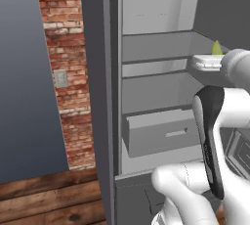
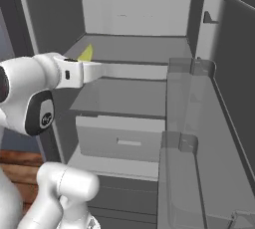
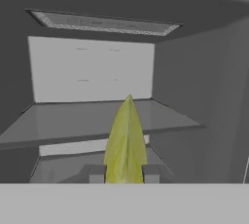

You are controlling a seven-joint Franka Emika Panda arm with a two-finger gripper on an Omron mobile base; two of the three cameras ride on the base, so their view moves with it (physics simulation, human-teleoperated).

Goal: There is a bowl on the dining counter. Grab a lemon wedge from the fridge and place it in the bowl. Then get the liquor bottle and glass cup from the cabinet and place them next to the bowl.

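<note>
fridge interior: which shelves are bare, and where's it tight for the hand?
Bare: the top shelf out to the back wall, the shelf below it, and the door bins. Tight: just right of the middle, where the gripper is shut on the lemon wedge, above the drawer.

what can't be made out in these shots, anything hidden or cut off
- Yellow-green lemon wedge: its lower end is cut off at the bottom of the hand view, between the two dark fingers. In the left base view only its tip clears the white arm.
- Gripper: actual contact with the wedge is hidden.
- Tall dark grey fridge: its right side is covered by the arm in the left base view.
- Light grey drawer: contents hidden by its closed front.
</note>
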